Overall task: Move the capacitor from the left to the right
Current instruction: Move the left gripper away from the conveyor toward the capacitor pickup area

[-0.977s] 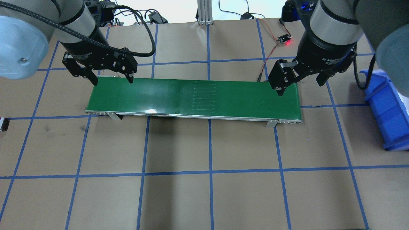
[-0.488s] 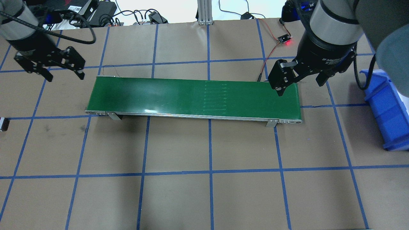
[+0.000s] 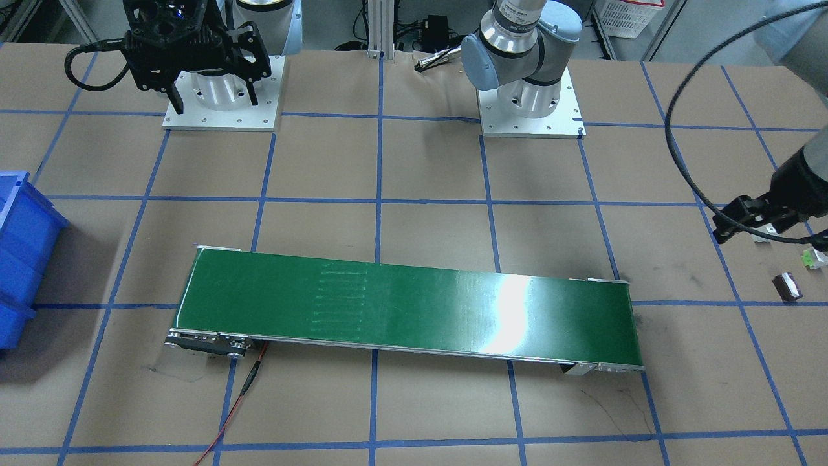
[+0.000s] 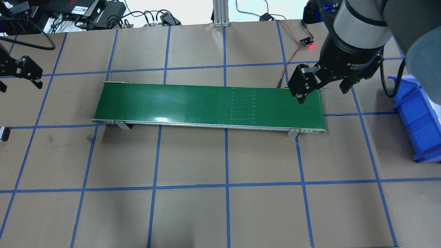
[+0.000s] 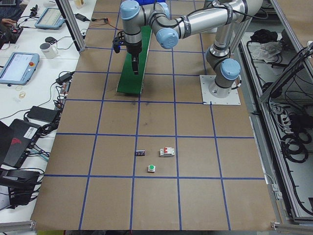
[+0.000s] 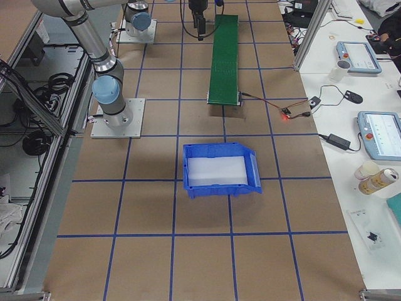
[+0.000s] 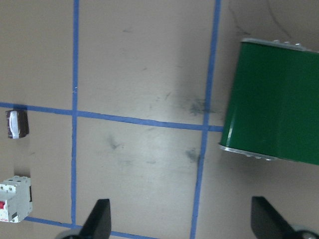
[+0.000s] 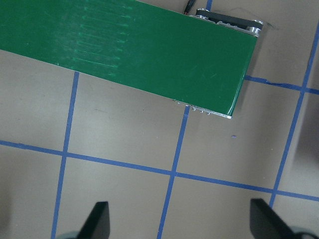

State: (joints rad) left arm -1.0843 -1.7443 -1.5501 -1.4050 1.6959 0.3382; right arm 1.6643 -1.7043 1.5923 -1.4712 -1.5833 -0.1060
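Note:
The capacitor is a small dark-brown cylinder with a pale end. It lies on the brown table left of the green conveyor belt. It also shows in the left wrist view, at the left edge beyond the left finger. My left gripper is open and empty above the table, off the belt's left end and a little short of the capacitor. My right gripper is open and empty over the belt's right end.
A white breaker with a red switch and a small green-and-white part lie close to the capacitor. A blue bin stands at the table's right. A red-lit sensor with wires sits behind the belt's right end.
My left gripper has moved left, from the belt's left end out towards the table's left edge. The pale marks on the belt have drifted right. The right arm has not moved.

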